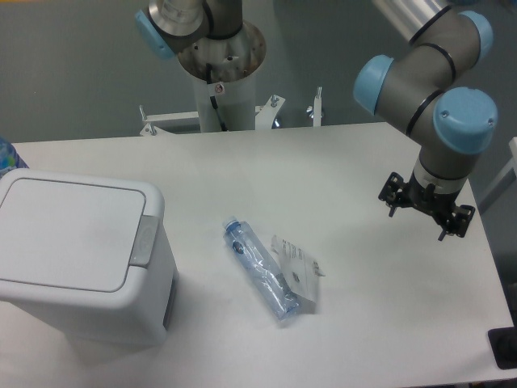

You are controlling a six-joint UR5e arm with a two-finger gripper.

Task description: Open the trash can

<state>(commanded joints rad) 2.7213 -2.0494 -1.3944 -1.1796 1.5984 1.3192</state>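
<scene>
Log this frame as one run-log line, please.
trash can: lid shut | claw: far right, above table, holding nothing, apart from can | plastic bottle, wrapper: mid-table

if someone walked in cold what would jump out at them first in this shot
The big white trash can fills the near left corner of the table, its flat lid down and the grey latch button on its right rim. Mid-table lies a crushed clear plastic bottle with a blue cap, a crumpled wrapper against it. At the far right the arm's hand hovers above the table, well away from the bin.
</scene>
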